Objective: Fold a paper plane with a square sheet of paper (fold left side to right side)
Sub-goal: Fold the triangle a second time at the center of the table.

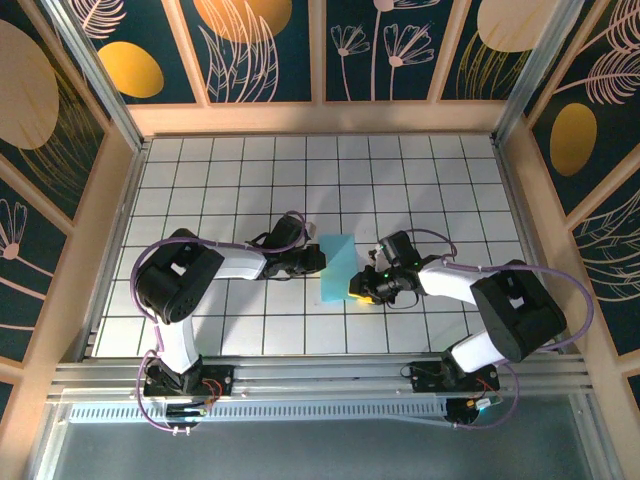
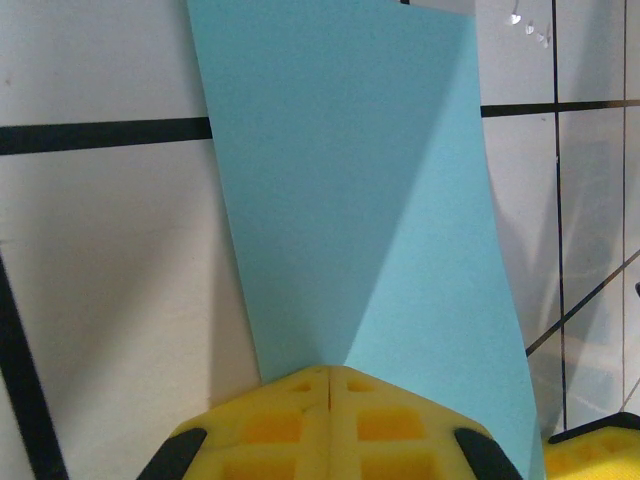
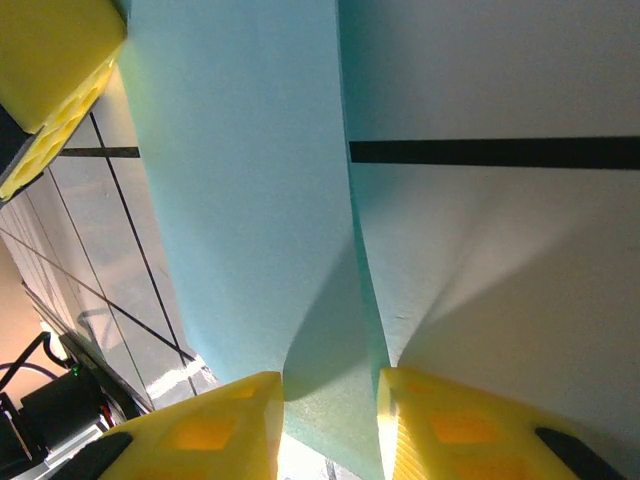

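1. Enclosure. Wall panels in dark blue with gold discs and pale line-drawn plants stand around the bench. The bench has a white surface ruled into square tiles by black lines.

2. Arms. In the top view, the left arm rises from its base at 7 o'clock of the bench. The right arm rises from 5 o'clock. Both reach inward to the middle of the bench.

3. Workpiece. The square sheet of paper is light blue and lies near the centre of the bench between the two claws. It shows as a narrow upright strip, slightly tilted. In the left wrist view, the sheet runs away toward 12 o'clock, with a diagonal line splitting a darker part from a lighter part. In the right wrist view, the sheet has one part lifted off the tiles along a bend.

4. Left claw. It sits at 9 o'clock of the sheet. The left wrist view shows the claw with its yellow fingers closed fully together and their tips over the near edge of the sheet. Whether paper is pinched cannot be told.

5. Right claw. It sits at 4 o'clock of the sheet. In its own wrist view, the claw stands partly apart, and the raised bend of the sheet fills the gap.
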